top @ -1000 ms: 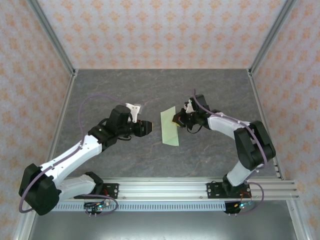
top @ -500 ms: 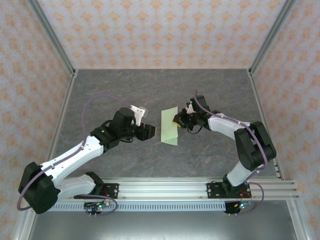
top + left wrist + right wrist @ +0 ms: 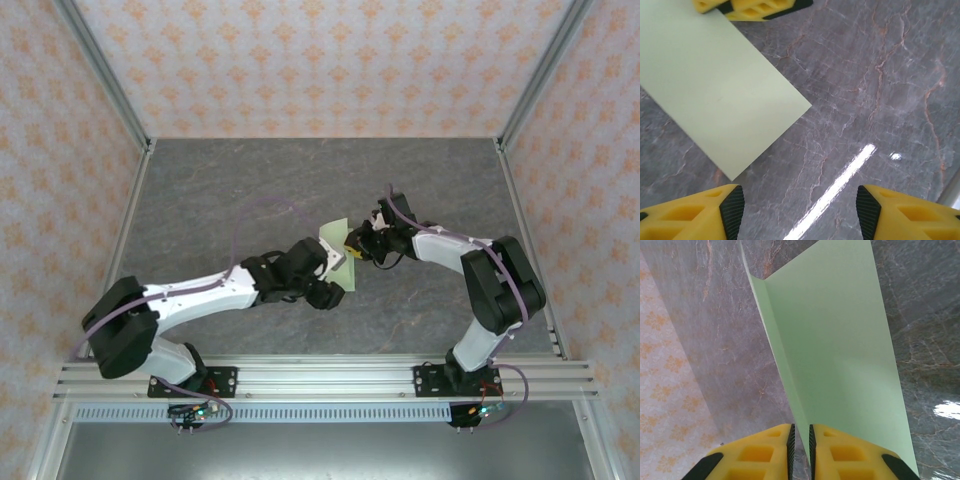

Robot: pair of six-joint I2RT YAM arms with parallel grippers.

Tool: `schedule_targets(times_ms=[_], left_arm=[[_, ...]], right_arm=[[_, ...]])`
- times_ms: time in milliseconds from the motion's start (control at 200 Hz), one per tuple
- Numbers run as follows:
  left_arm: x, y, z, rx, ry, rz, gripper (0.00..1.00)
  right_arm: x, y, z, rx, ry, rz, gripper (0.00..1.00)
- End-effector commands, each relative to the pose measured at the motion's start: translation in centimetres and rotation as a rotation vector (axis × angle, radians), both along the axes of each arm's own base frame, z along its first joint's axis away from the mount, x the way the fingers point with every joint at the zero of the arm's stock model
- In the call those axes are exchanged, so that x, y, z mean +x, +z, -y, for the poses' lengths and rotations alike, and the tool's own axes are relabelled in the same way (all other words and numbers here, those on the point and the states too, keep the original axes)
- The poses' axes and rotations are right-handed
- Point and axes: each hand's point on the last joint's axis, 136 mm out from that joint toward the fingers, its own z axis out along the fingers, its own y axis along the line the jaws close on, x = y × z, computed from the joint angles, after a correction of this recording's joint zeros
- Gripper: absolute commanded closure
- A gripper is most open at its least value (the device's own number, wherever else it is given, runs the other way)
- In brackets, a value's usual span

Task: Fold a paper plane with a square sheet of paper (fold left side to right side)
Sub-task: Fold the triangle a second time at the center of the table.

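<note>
Top external: left arm is stretched across the middle of the table [image 3: 200,190], with the left gripper [image 3: 800,219] low over the near end of the square sheet of paper [image 3: 334,236]. On the left wrist cam its jaws are spread wide over bare stone, just beside the sheet's near corner, touching nothing. The sheet lies mid-table between the two arms, already doubled over. On the right wrist cam one flap lies broad and flat while the other rises from the far crease. The right gripper [image 3: 800,442] is at the sheet's right edge, jaws slightly open with the paper between them. Risks as I read them: the paper is thin and smooth and the table is polished grey marble-look stone with glare, so any sideways push from the left fingers probably slides the sheet instead of creasing it. If the edges aren't lined up when pressed, the crease sets skew. Pulling against the right jaws could tear or wrinkle the edge. The two grippers are close together, so a clash is possible. Finger pads are black on yellow plastic.
</note>
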Motion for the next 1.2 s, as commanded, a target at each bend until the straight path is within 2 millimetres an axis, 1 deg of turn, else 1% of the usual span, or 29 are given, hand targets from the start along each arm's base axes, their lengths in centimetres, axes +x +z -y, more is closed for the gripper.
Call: schedule_targets(times_ms=[0, 155, 230, 395, 450, 580, 671, 781, 871, 931, 986, 1116, 1196], left_arm=[[1.6, 0.5, 1.3, 0.043, -0.008, 0.094, 0.32], [2.5, -0.5, 2.8, 0.093, -0.009, 0.15, 0.26], [3.0, -1.3, 3.0, 0.128, -0.002, 0.171, 0.24], [3.9, -2.2, 4.0, 0.186, -0.004, 0.217, 0.21], [4.2, -2.4, 4.1, 0.212, 0.003, 0.241, 0.2], [5.2, -2.8, 3.8, 0.271, 0.048, 0.285, 0.2], [5.3, -3.2, 3.7, 0.287, 0.054, 0.289, 0.2], [5.2, -3.5, 3.5, 0.302, 0.052, 0.285, 0.23], [4.9, -3.7, 3.4, 0.305, 0.046, 0.278, 0.27], [4.8, -3.8, 3.3, 0.305, 0.043, 0.271, 0.3], [4.6, -3.7, 3.3, 0.3, 0.039, 0.266, 0.36], [4.0, -3.5, 3.4, 0.269, 0.018, 0.252, 0.41], [3.8, -3.3, 3.7, 0.251, 0.01, 0.243, 0.48]], right_arm=[[0.6, 0.1, 0.1, 0.002, -0.017, 0.004, 0.81], [0.7, 0.2, 0.1, 0.002, -0.019, 0.004, 0.8], [0.7, 0.2, 0.1, 0.003, -0.022, 0.003, 0.8], [0.5, 0.0, 0.1, 0.001, -0.021, -0.008, 0.8], [0.6, 0.1, 0.1, 0.001, -0.021, -0.006, 0.8], [0.5, 0.0, 0.0, 0.001, -0.018, -0.01, 0.8], [0.4, -0.2, 0.1, -0.002, -0.02, -0.014, 0.8], [0.4, -0.3, 0.1, -0.005, -0.021, -0.017, 0.8], [0.4, -0.4, 0.1, -0.007, -0.022, -0.018, 0.8], [0.4, -0.4, 0.2, -0.01, -0.02, -0.017, 0.8], [0.4, -0.4, 0.2, -0.012, -0.019, -0.017, 0.8], [0.3, -0.6, 0.3, -0.026, -0.016, -0.022, 0.8], [0.3, -0.7, 0.4, -0.035, -0.011, -0.021, 0.8]])
